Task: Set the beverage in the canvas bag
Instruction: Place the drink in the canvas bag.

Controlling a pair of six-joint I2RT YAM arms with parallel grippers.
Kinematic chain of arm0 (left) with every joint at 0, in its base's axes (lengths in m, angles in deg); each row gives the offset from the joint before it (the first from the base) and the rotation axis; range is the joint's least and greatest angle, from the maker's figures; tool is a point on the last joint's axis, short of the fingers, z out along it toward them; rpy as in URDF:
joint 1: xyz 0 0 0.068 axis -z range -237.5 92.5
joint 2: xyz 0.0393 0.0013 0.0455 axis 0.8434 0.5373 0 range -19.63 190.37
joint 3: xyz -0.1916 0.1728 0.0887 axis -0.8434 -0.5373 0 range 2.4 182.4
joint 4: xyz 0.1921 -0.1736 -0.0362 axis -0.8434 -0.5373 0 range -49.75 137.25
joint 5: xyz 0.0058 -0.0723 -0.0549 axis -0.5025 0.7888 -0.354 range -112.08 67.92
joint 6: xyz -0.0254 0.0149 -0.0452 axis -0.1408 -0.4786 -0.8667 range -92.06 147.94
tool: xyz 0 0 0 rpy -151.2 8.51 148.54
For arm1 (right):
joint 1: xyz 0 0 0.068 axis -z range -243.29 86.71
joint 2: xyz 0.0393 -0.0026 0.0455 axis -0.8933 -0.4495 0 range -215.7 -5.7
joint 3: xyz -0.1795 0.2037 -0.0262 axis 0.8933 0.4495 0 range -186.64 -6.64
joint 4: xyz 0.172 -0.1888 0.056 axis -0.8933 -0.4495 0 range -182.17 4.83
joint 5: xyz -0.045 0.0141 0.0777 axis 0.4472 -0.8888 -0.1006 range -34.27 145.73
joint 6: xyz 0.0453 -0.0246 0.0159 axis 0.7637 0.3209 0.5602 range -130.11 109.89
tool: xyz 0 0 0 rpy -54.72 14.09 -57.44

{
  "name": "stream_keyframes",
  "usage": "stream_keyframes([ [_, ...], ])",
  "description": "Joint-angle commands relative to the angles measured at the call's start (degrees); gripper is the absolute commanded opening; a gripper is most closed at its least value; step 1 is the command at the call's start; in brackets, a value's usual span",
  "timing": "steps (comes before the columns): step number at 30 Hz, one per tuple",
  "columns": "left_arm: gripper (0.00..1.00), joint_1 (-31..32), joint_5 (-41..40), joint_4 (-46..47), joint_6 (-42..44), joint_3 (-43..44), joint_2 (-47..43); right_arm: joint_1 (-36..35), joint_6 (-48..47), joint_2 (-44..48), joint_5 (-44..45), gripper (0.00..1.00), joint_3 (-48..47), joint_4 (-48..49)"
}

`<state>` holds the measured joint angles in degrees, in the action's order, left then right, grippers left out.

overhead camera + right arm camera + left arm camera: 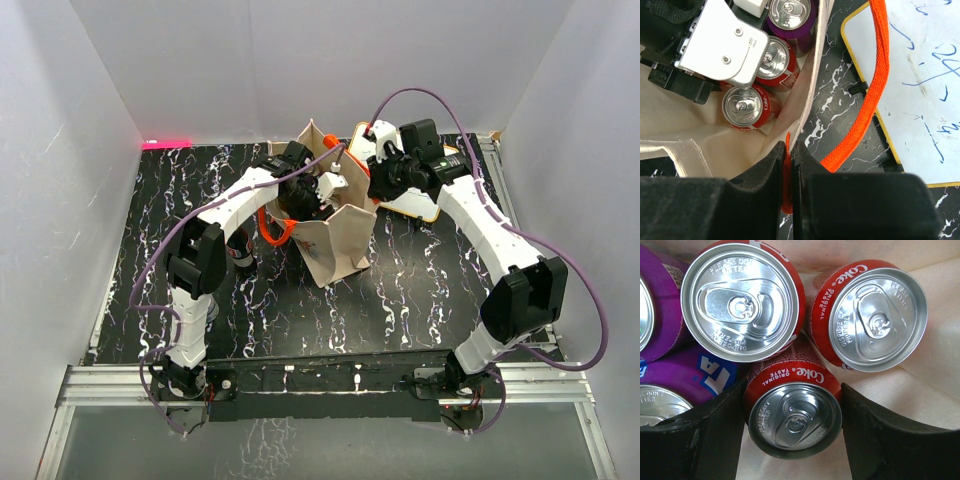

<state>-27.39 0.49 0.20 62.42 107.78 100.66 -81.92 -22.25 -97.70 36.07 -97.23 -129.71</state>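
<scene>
The canvas bag stands open mid-table, beige with orange straps. Inside it lie several cans: red Coke cans and purple cans. My left gripper is down inside the bag, its black fingers against both sides of a red Coke can, shut on it. My right gripper is shut on the bag's rim and orange strap at the bag's right side, holding the mouth open. The right wrist view shows Coke cans and a purple can in the bag.
A whiteboard with a yellow frame lies on the black marbled table right of the bag, also seen from above. A dark bottle stands on the table by the left arm. White walls enclose the table.
</scene>
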Motion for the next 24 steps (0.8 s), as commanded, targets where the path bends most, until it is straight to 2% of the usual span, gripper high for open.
stream_keyframes([
  [1,0.57,-0.41,-4.61,-3.89,-1.70,-1.81,-0.43,0.62,-1.55,2.76,-0.17,0.08,1.16,3.26],
  [13,0.72,-0.40,-5.06,-2.36,-5.03,-3.87,-2.44,0.60,-0.95,4.78,0.69,0.08,4.18,5.42],
  [24,0.83,-0.41,-5.68,-2.00,-5.30,-2.08,-2.68,0.60,-0.70,5.65,0.78,0.08,5.11,5.91],
])
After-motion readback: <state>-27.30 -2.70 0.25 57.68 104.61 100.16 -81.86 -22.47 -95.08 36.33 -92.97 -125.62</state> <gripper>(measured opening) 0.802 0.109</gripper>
